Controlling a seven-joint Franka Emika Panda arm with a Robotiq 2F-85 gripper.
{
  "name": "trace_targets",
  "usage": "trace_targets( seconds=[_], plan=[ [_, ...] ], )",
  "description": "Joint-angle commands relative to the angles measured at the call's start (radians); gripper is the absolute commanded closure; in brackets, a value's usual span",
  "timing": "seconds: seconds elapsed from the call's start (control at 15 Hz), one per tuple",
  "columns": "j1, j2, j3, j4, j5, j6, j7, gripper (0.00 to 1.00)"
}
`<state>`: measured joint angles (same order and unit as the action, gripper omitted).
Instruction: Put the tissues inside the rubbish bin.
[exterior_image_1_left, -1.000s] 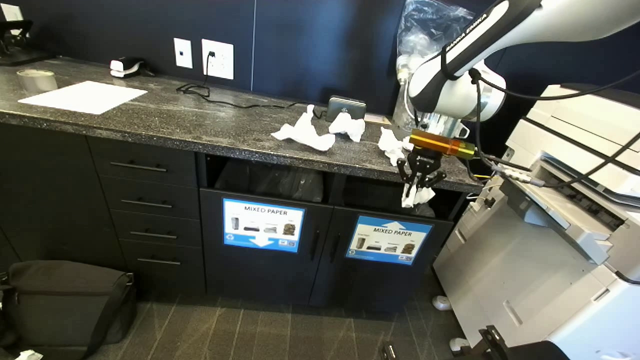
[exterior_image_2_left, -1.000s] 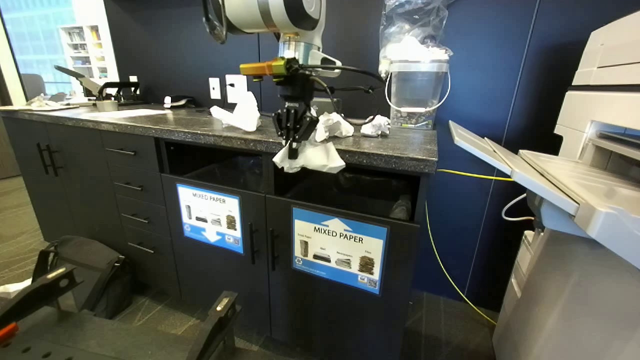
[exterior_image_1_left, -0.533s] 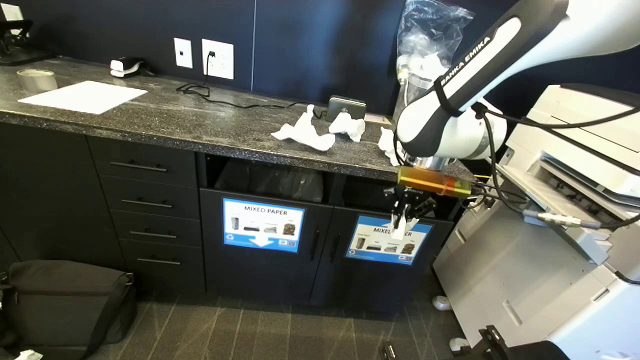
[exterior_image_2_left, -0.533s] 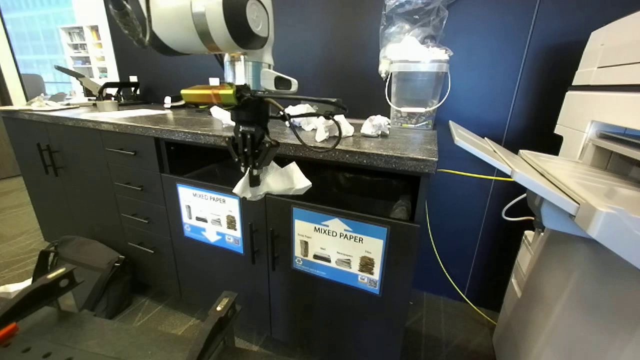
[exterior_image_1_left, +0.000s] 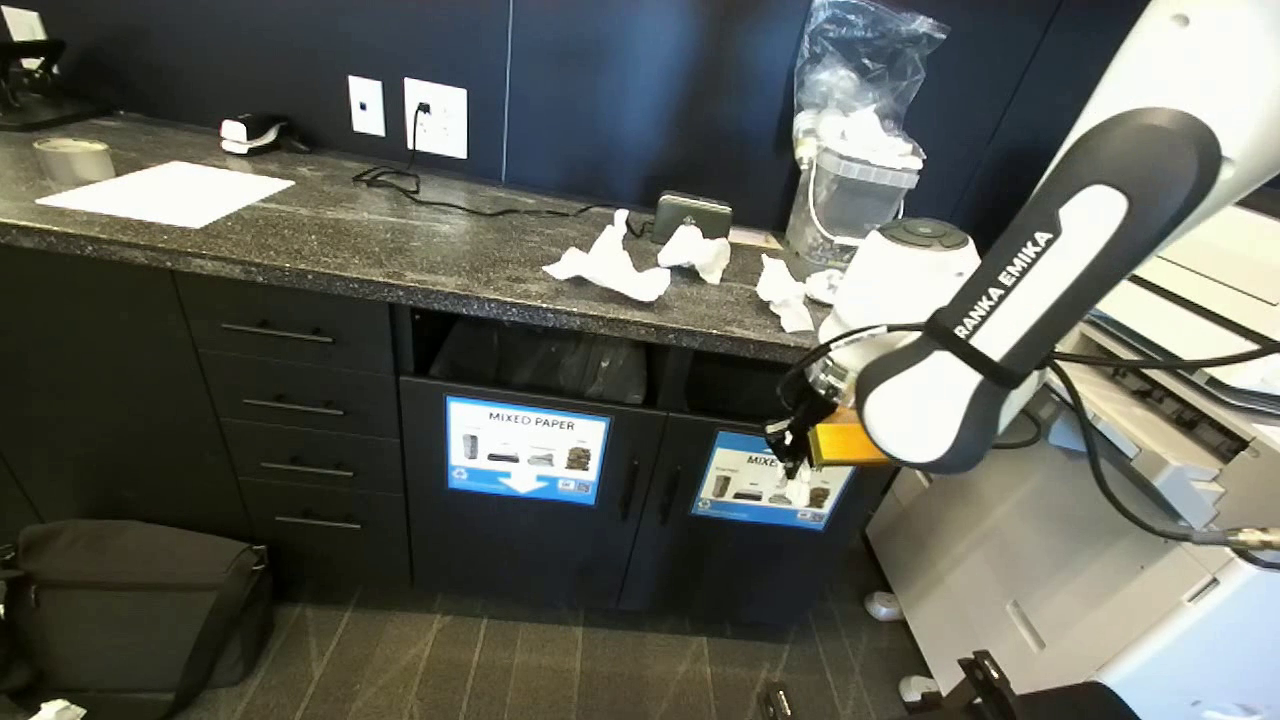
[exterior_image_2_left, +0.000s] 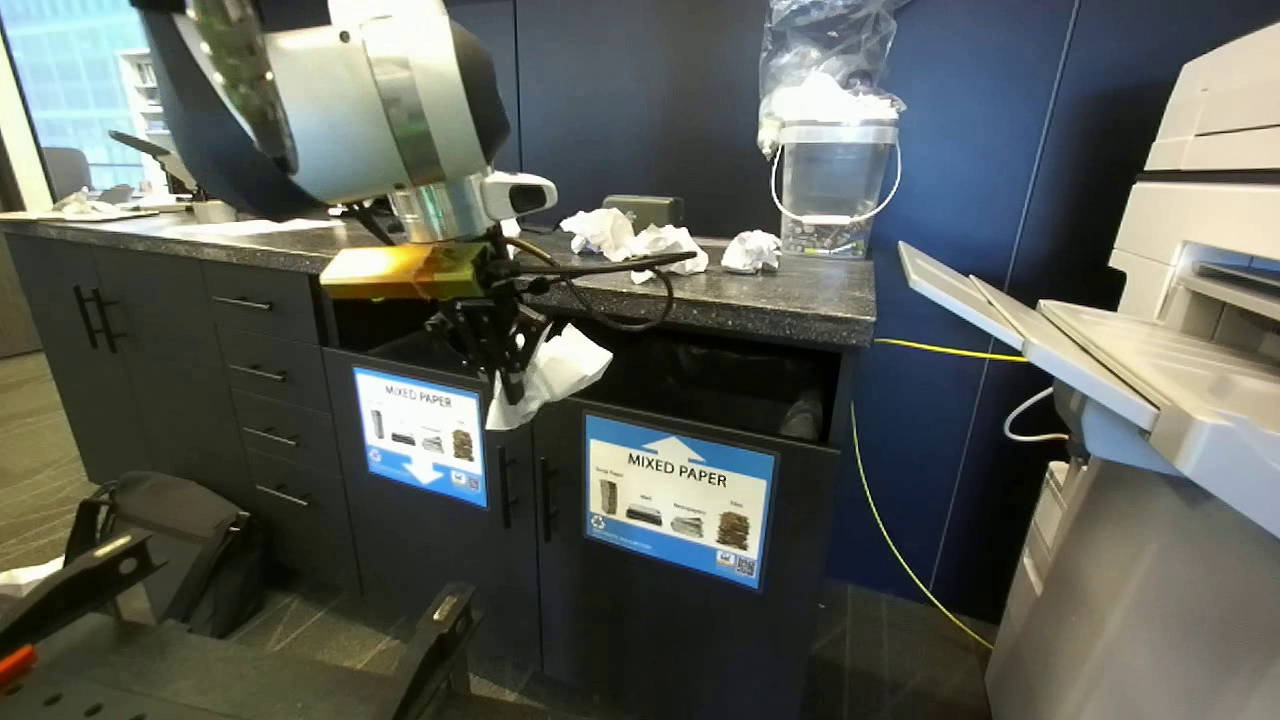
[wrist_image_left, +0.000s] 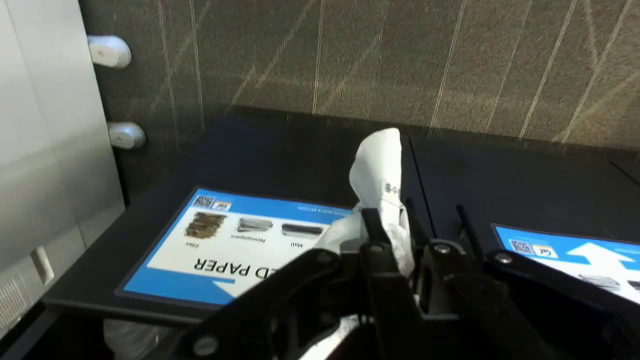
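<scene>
My gripper (exterior_image_2_left: 510, 385) is shut on a crumpled white tissue (exterior_image_2_left: 562, 372) and holds it in front of the cabinet, just below the bin openings. In the wrist view the tissue (wrist_image_left: 376, 165) is pinched between the fingertips (wrist_image_left: 392, 230). In an exterior view the gripper (exterior_image_1_left: 790, 455) is partly hidden by the arm. Several white tissues lie on the counter, among them one at the left (exterior_image_1_left: 612, 265), one by a small grey box (exterior_image_1_left: 697, 253) and one nearer the right end (exterior_image_1_left: 783, 293). The right bin opening (exterior_image_2_left: 710, 385), dark-lined, sits above a "MIXED PAPER" door.
A left bin opening (exterior_image_1_left: 545, 360) lies beside the right one, under the counter edge (exterior_image_2_left: 780, 310). A clear bucket (exterior_image_2_left: 838, 175) with a plastic bag stands on the counter's right end. A large printer (exterior_image_1_left: 1040, 530) stands right of the cabinet. A dark bag (exterior_image_1_left: 140, 600) lies on the floor.
The gripper has moved down and out from the counter with the tissue held, from the right opening's upper edge to before the doors. It has tilted in the last half second.
</scene>
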<state>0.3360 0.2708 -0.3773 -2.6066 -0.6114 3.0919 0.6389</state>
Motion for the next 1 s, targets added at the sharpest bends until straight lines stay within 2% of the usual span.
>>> trace_targets(
  seconds=[0.0,0.13,0.27,0.4,0.47,0.6,0.73,0.93],
  plan=[
    [0.189,0.126,-0.273,0.061,-0.193,0.200,0.129,0.95],
    [0.290,0.272,-0.389,0.111,-0.136,0.358,0.150,0.95],
    [0.336,0.369,-0.424,0.116,0.005,0.503,0.100,0.95],
    [0.308,0.482,-0.355,0.145,0.131,0.604,0.073,0.95],
    [0.293,0.541,-0.313,0.170,0.188,0.622,0.067,0.95],
    [0.307,0.660,-0.271,0.229,0.253,0.644,0.090,0.95],
    [0.340,0.763,-0.249,0.282,0.350,0.650,0.099,0.95],
    [0.375,0.896,-0.232,0.359,0.520,0.720,0.104,0.95]
  ],
)
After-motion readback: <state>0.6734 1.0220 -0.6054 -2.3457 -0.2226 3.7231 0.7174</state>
